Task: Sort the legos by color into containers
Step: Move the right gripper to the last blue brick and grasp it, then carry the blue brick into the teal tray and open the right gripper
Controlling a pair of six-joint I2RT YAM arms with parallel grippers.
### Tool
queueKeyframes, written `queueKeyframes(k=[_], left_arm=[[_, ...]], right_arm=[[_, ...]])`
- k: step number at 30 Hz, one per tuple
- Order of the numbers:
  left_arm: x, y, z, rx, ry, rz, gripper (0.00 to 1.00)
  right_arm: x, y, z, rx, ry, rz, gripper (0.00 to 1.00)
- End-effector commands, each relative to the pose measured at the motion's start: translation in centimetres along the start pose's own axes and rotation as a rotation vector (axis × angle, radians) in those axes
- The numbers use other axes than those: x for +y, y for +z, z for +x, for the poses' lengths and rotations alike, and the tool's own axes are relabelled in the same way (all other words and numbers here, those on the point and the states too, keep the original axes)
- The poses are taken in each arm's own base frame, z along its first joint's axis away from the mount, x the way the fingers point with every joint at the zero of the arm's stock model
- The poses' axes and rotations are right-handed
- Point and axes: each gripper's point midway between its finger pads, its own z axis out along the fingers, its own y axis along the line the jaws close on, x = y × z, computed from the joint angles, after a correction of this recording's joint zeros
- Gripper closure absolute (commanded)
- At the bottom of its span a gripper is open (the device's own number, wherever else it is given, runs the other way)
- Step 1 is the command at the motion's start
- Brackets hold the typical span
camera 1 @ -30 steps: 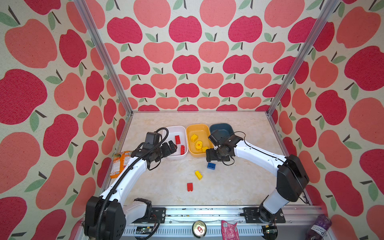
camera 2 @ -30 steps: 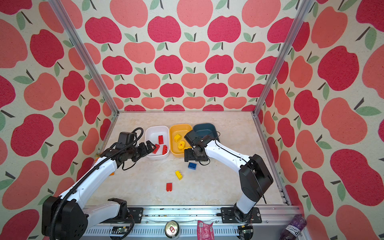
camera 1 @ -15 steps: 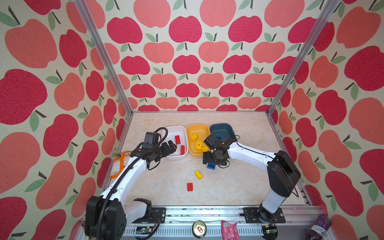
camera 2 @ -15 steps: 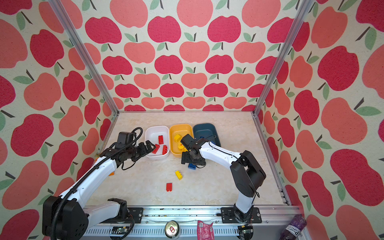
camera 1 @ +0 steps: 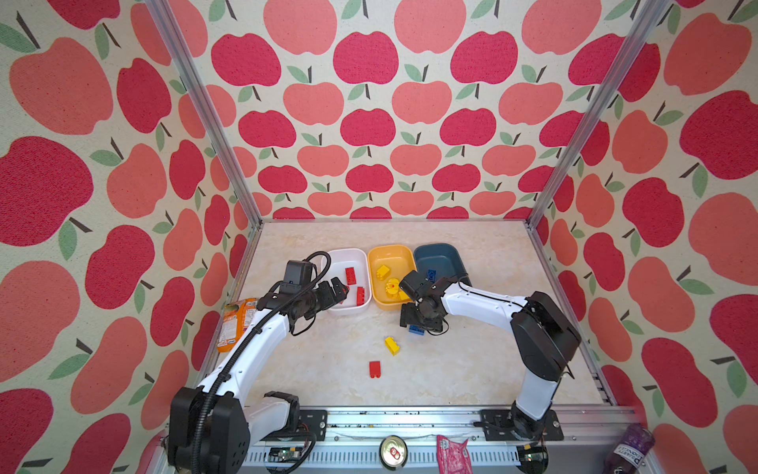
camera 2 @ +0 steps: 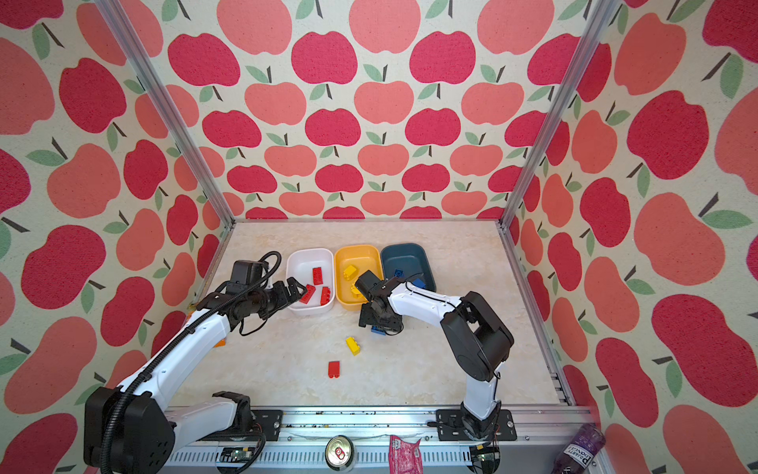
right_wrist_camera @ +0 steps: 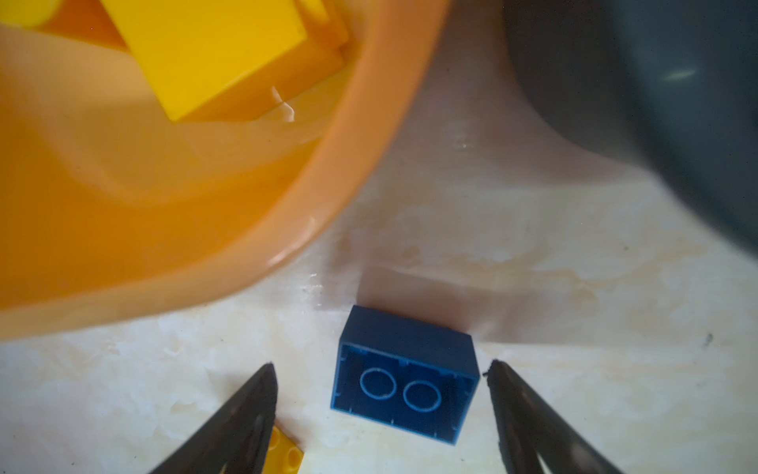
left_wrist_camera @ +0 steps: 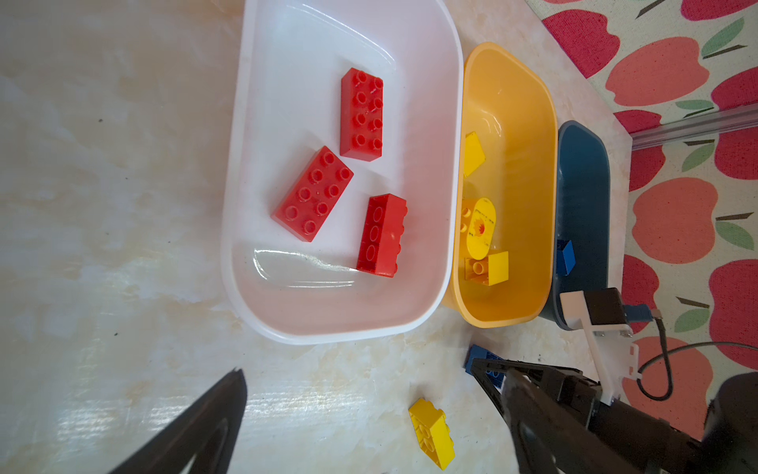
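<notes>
Straddles the blue brick (right_wrist_camera: 404, 377) with the fingers (right_wrist_camera: 246, 410) of the right gripper (right_wrist_camera: 380, 365) parted, touching neither end. Finds it on the table (camera 1: 471, 369), just near of the yellow-orange tub (camera 1: 400, 256) and slate tub (camera 1: 437, 254), upside down, hollow underside toward the gripper, long axis left to right across the gap. Could skid or twist it if one finger lands first; could also clip the loose yellow brick (right_wrist_camera: 287, 453) just beside. Leaves the left gripper (camera 2: 297, 289) released over the white tub (camera 2: 307, 262), at its near-left rim.
</notes>
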Motion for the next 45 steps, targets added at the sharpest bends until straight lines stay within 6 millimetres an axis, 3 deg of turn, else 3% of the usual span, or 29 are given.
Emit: queueKeyframes(k=[1, 9, 14, 25, 36, 45], left_arm=[[0.3, -0.1, 0.2, 0.016, 0.007, -0.010, 0.01], [0.6, -0.2, 0.2, 0.014, 0.001, -0.015, 0.01], [0.7, -0.3, 0.2, 0.012, -0.002, -0.014, 0.01], [0.7, -0.4, 0.2, 0.008, -0.006, -0.012, 0.01], [0.6, -0.3, 0.2, 0.002, -0.010, 0.003, 0.01], [0.4, -0.1, 0.1, -0.001, -0.017, 0.011, 0.01]], right_arm=[[-1.0, 0.9, 0.1, 0.003, 0.041, 0.043, 0.18], [-1.9, 1.6, 0.3, 0.017, 0.067, 0.073, 0.25], [-2.2, 1.8, 0.5, 0.024, 0.073, 0.084, 0.38], [-2.3, 0.9, 0.6, 0.017, 0.056, 0.087, 0.55], [-2.1, -4.6, -0.2, -0.066, 0.005, 0.061, 0.57], [-2.5, -8.9, -3.6, -0.152, -0.032, 0.039, 0.57]])
